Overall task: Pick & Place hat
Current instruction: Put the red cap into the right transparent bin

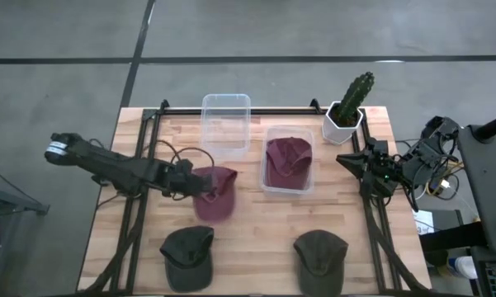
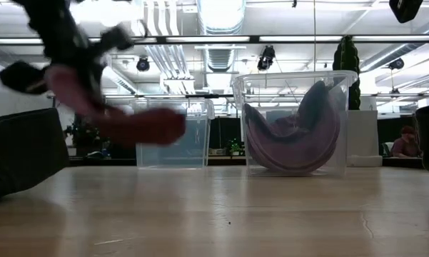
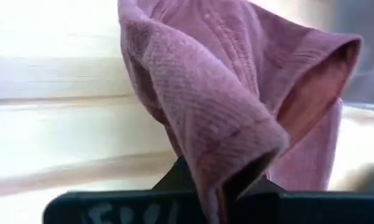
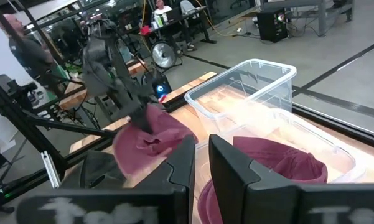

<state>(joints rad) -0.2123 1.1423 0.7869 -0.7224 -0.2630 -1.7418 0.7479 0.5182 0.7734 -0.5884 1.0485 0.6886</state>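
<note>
A maroon hat point(image 1: 218, 194) hangs from my left gripper point(image 1: 196, 178) above the table's middle, near the empty clear bin point(image 1: 225, 124). In the low view the hat point(image 2: 139, 125) is clear of the tabletop, below the gripper point(image 2: 75, 61). A second maroon hat point(image 1: 287, 158) lies inside the other clear bin point(image 1: 268, 183). Two dark green hats point(image 1: 188, 254) point(image 1: 320, 257) rest on the table's near side. My right gripper point(image 1: 344, 159) waits at the right edge, shut and touching nothing. My left gripper is shut on the maroon hat's bunched cloth point(image 3: 236, 155), pinched between the two fingers point(image 3: 174, 177) as a fold of several layers. It points steeply down, reaching in from the table's left. The hat is lifted clear and droops slack past the fingers.
A cactus in a white pot point(image 1: 347, 111) stands at the far right corner. The filled bin point(image 2: 296, 121) and the empty bin point(image 2: 178, 135) stand side by side on the far half. Bare wood point(image 1: 256, 239) lies between the two green hats.
</note>
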